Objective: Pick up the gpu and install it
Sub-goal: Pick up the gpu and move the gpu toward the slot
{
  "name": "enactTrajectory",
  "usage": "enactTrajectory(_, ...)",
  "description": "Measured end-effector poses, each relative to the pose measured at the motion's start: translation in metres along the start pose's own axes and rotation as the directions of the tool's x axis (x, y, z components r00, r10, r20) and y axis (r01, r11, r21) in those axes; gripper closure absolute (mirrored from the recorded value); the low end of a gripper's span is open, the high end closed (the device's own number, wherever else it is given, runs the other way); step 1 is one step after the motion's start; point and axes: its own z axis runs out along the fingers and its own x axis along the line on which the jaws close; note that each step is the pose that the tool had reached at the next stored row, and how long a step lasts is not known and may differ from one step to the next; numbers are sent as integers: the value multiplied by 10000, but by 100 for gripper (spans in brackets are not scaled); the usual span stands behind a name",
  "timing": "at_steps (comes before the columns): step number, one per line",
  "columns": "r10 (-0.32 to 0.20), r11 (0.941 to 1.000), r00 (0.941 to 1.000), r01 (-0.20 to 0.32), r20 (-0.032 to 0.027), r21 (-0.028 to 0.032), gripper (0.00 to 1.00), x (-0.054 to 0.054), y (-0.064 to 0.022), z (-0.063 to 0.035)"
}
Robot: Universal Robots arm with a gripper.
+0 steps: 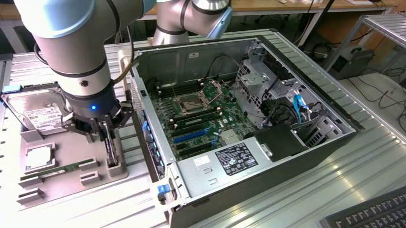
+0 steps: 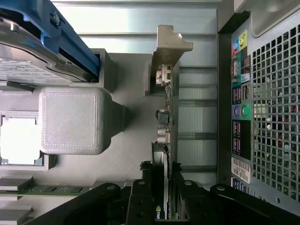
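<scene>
Presently: gpu [image 2: 165, 140], thin, stiff, light, fragile card. Stands on edge in grey holder [image 2: 70, 122], between fingers [image 2: 140, 201] of gripper [image 2: 165, 197], which pinch its flat faces; bracket [image 2: 166, 47] beyond fingertips.

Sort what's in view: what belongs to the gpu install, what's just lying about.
Job: gpu, standing on edge in the gray holder; hand over it; open computer case.
Lying about: hard drive, memory stick, processor chip, keyboard.
</scene>
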Motion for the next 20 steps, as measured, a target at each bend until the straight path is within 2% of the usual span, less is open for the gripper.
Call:
enactTrajectory(4,-1,10000,10000,1,0,0,73,-1,3,-44)
enactTrajectory(6,-8,10000,10000,8,-1,0,74,-2,11,-155)
enactTrajectory(11,-22,10000,10000,22,-1,-2,74,-3,24,-339)
enactTrajectory(20,-66,10000,10000,66,-5,-1,74,-15,53,-753)
